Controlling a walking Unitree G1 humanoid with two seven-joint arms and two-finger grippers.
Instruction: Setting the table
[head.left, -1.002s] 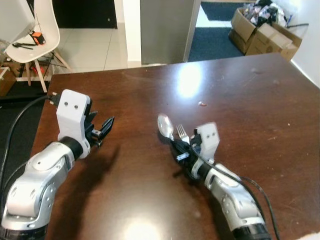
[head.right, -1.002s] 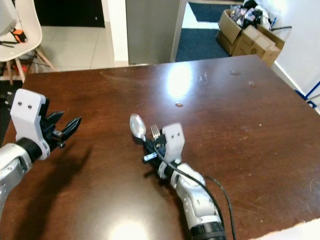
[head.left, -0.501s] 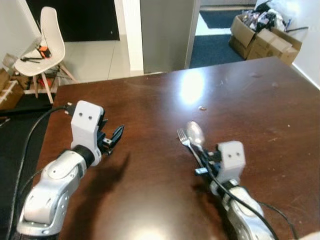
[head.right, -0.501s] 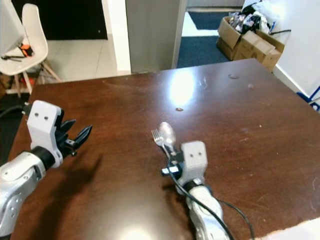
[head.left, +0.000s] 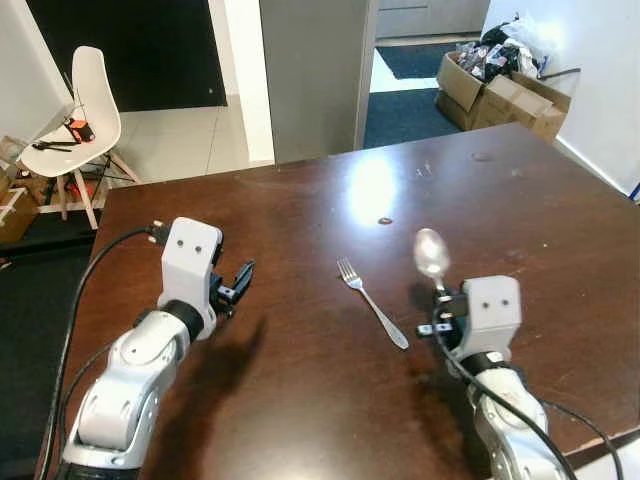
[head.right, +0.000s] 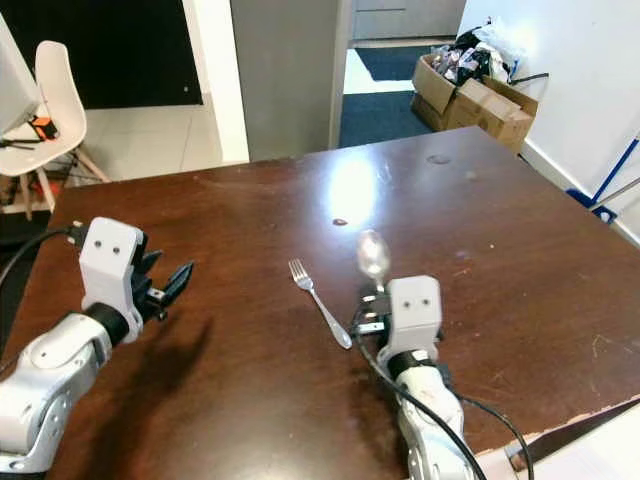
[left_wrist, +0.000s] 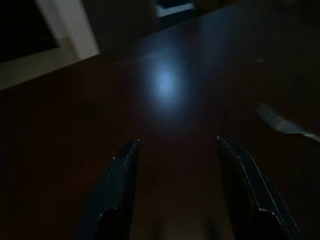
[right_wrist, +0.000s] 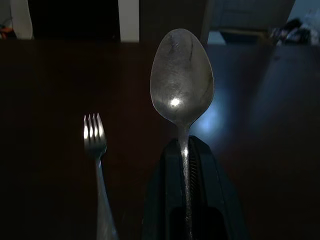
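A silver fork (head.left: 372, 301) lies flat on the dark brown table (head.left: 300, 210), tines pointing away from me. Just right of it my right gripper (head.left: 441, 312) is shut on the handle of a silver spoon (head.left: 432, 254), whose bowl sticks out ahead above the table. In the right wrist view the spoon (right_wrist: 181, 75) rises from the closed fingers (right_wrist: 167, 200), with the fork (right_wrist: 94, 135) beside it. My left gripper (head.left: 240, 281) hovers open over the table's left part, holding nothing; its fingers (left_wrist: 117, 185) stand well apart, and the fork (left_wrist: 282, 125) lies off to one side.
A small crumb (head.left: 385, 221) lies on the table beyond the fork. A white chair (head.left: 75, 130) stands past the table's far left corner, and cardboard boxes (head.left: 500, 85) at the far right. The table's near right edge (head.right: 570, 425) runs close to my right arm.
The fork, earlier partly hidden by my right gripper, still lies on the table. My right gripper has shifted right, keeping the spoon. The camera view has also shifted.
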